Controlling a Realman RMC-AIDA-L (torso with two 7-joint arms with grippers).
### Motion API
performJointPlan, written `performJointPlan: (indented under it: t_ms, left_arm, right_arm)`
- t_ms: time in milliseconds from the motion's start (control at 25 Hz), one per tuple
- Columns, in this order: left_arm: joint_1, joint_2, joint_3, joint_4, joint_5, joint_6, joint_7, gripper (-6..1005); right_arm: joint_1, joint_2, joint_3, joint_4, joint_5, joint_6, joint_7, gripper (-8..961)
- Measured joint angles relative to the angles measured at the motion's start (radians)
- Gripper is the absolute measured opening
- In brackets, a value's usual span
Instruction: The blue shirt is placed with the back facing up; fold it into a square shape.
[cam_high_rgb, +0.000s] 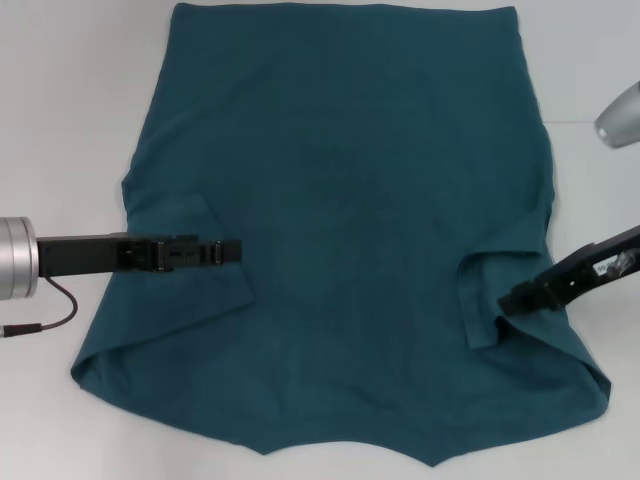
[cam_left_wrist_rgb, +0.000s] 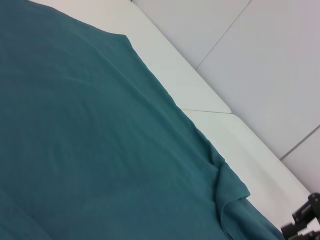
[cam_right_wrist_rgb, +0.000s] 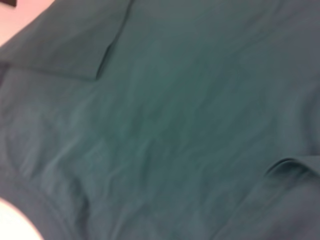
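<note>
A: Covering most of the white counter (cam_high_rgb: 60, 120), the blue shirt (cam_high_rgb: 340, 200) lies flat, hem at the far edge, collar end nearest the robot. How far along is the fold?

B: Early, I judge. Both short sleeves are turned inward onto the body: the left sleeve (cam_high_rgb: 185, 300) and the right sleeve (cam_high_rgb: 500, 290). The side panels and the lengthwise fold toward a square are not yet done.

A: And the arms?

B: The left gripper (cam_high_rgb: 228, 251) reaches in over the left sleeve's inner edge; the right gripper (cam_high_rgb: 512, 299) sits at the right sleeve's fold. Whether either pair of jaws is open or closed, or whether the right pair is pinching cloth, cannot be told.
</note>
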Motion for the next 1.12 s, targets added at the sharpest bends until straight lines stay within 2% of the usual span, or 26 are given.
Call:
performJointPlan:
  t_ms: [200, 400, 600, 800, 1120]
  left_arm:
    - [0.0, 0.003, -0.009, 0.0, -0.001, 0.001, -0.037, 962]
    - [0.003, 0.023, -0.024, 0.007, -0.002, 0.038, -0.215, 962]
    - [0.019, 0.046, -0.134, 0.013, 0.0, 0.167, -0.399, 961]
    - [0.058, 0.064, -0.237, 0.018, 0.042, 0.268, -0.457, 961]
    - [0.112, 0.063, -0.339, 0.043, 0.176, 0.236, -0.493, 961]
  right_arm:
    - [-0.007, -0.02, 0.116, -0.006, 0.049, -0.01, 0.018, 323]
    - [-0.03, -0.052, 0.225, 0.012, 0.216, -0.083, 0.084, 495]
    - [-0.061, -0.1, 0.308, 0.098, 0.4, -0.196, 0.138, 727]
    - [-0.095, -0.133, 0.32, 0.181, 0.483, -0.206, 0.176, 691]
    - [-0.128, -0.138, 0.325, 0.2, 0.485, -0.191, 0.175, 636]
